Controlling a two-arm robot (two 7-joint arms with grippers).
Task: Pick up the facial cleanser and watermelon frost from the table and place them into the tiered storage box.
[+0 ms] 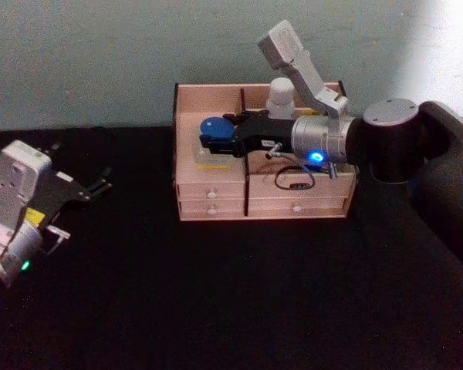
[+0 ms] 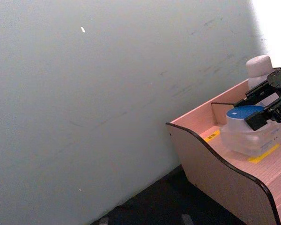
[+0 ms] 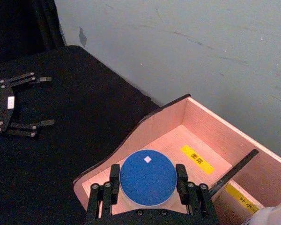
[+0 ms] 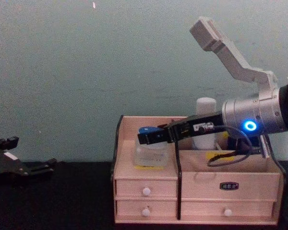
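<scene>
The right gripper [image 3: 149,187] has its fingers closed against both sides of the watermelon frost [image 3: 147,177], which the chest view shows resting in the left front compartment of the tiered storage box [image 4: 197,189]. There the facial cleanser [image 4: 205,122] stands upright in a back compartment. The left gripper [image 1: 89,187] hovers spread open and empty, above the black table [image 1: 216,293], well left of the box.

- Tiered storage box [image 1: 216,202] at table [image 1: 216,308] rear, against wall [image 1: 100,54].
- Watermelon frost [image 1: 214,137] inside box's left compartment, on a label.
- Facial cleanser [image 1: 280,98] upright in rear compartment, right of divider, behind watermelon frost.
- Right gripper [image 1: 216,140] over left compartment, straddling watermelon frost.
- Left gripper [image 1: 102,185] over table, well left of box.
</scene>
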